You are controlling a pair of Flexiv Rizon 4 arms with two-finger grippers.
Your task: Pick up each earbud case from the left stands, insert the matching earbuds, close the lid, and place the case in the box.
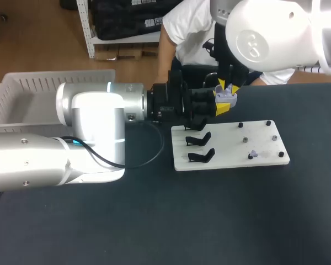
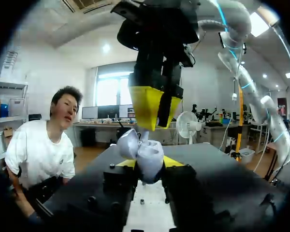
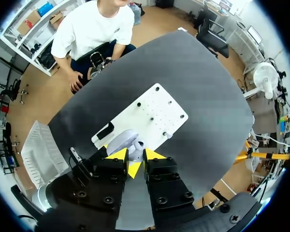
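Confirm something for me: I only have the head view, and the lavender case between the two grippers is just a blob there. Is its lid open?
Observer: Yes. In the left wrist view the lavender case has its lid swung open.
Operator: Is the left gripper really clamping it?
Observer: Yes. The left gripper has a yellow tip against each side of the case.
Operator: Is the right gripper lined up with it?
Observer: In the right wrist view the case lies just ahead of the right gripper, in line with it.
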